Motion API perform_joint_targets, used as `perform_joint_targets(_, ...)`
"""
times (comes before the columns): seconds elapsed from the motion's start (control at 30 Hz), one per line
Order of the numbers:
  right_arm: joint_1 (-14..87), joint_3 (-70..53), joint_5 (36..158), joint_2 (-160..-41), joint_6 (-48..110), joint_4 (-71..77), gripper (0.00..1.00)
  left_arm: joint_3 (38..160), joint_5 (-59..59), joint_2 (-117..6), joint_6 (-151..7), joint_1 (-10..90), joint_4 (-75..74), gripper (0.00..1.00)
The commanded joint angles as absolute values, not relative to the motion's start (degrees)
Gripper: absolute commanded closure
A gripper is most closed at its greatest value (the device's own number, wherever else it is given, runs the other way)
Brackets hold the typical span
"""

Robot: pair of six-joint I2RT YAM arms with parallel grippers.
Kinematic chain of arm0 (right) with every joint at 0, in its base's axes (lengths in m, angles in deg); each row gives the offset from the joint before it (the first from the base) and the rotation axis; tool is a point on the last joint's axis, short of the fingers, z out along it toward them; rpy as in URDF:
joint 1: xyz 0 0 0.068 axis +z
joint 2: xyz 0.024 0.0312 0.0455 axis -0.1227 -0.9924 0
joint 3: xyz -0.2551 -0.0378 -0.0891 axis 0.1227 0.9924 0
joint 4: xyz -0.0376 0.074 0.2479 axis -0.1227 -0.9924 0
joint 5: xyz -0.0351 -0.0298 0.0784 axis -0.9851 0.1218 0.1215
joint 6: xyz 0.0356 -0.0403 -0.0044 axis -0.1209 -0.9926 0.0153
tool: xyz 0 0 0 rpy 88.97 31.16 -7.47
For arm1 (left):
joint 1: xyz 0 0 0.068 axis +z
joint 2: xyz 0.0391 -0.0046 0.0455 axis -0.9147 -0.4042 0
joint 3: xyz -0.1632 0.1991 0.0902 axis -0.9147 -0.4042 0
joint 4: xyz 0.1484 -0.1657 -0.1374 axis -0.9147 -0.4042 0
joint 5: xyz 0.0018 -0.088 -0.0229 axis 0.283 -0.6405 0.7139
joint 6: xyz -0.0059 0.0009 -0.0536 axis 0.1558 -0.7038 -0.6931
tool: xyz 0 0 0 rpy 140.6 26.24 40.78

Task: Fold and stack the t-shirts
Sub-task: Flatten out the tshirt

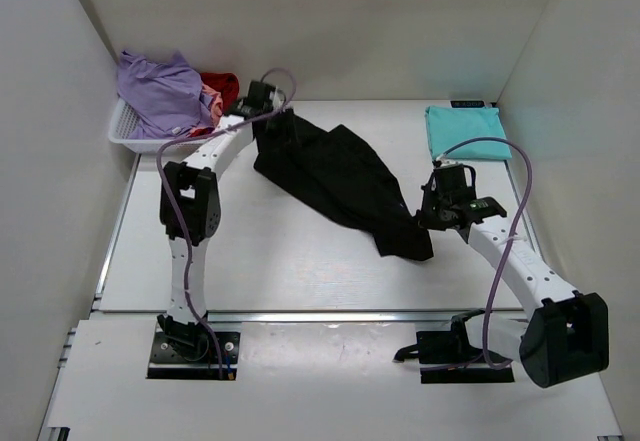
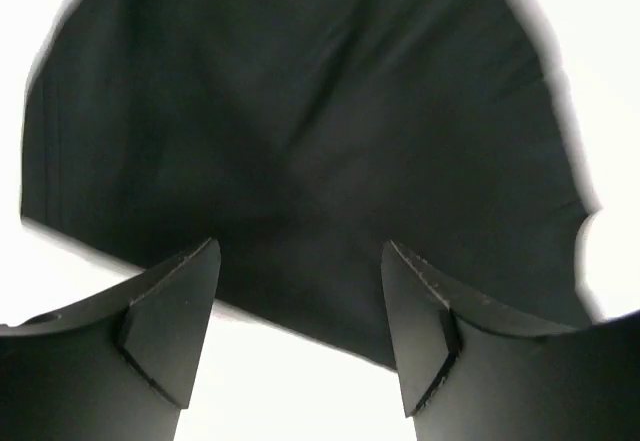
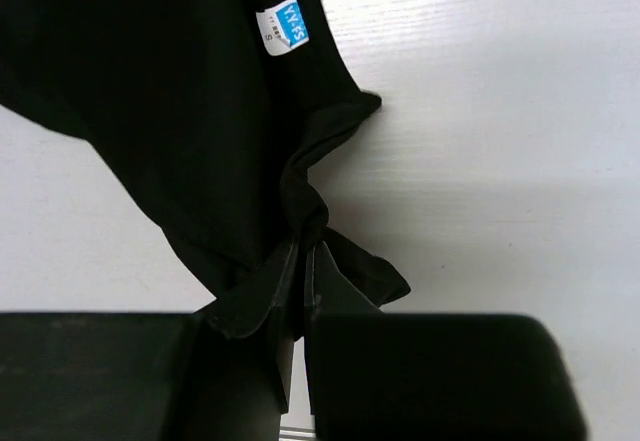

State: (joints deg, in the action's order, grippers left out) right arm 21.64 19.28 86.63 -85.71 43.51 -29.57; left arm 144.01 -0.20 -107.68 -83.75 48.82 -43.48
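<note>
Right end effector point(image 3: 300, 256) pinches black t-shirt point(image 1: 340, 176), likely near collar; teal t-shirt point(image 1: 462, 129) beyond.

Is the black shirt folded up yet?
Not folded: the black t-shirt lies rumpled and stretched diagonally across the table.

At the back, basket point(image 1: 119, 133) left, folded t-shirt point(image 1: 462, 129) right, spread t-shirt point(image 1: 340, 176) between

The black t-shirt point(image 1: 340, 176) is soft matt cloth on a smooth white table point(image 1: 270, 261); the basket point(image 1: 121, 131) is white plastic lattice.
</note>
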Motion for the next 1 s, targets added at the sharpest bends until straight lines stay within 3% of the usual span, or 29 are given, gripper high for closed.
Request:
perform_joint_targets(0.0,21.55,19.92,87.18,-86.42,44.66,-25.29,1.0,123.98,-1.43,-97.31,-86.54,51.56,-40.31,0.24)
perform_joint_targets(0.17,22.78,19.22,87.53,-88.27,44.75,-24.14,1.0,106.88,0.87,-90.77,-88.74,53.68,-32.82,0.25)
perform_joint_targets(0.67,23.66,18.52,86.57,-88.1,45.27,-26.24,1.0,115.46,1.38,-101.75,-95.33,48.41,-27.88,0.24)
perform_joint_targets(0.7,23.05,18.95,86.57,-87.48,45.71,-25.72,1.0,117.12,0.96,-102.28,-95.42,48.15,-28.58,0.32)
perform_joint_targets(0.73,22.35,19.56,87.44,-87.22,45.45,-25.63,1.0,118.01,0.52,-103.5,-94.99,48.23,-28.07,0.59)
perform_joint_targets(0.77,21.3,19.92,88.23,-86.69,45.01,-25.11,1.0,118.1,-0.01,-104.12,-95.16,48.32,-28.5,0.75)
perform_joint_targets(0.8,20.77,20.79,90.24,-85.64,43.71,-24.15,1.0,119.06,-0.8,-104.39,-95.07,48.58,-29.29,1.0)
perform_joint_targets(0.97,14.89,18.44,97.02,-78.8,41.06,-21.15,1.0,125.04,-2.91,-98.44,-92.27,52.18,-37.36,1.0)
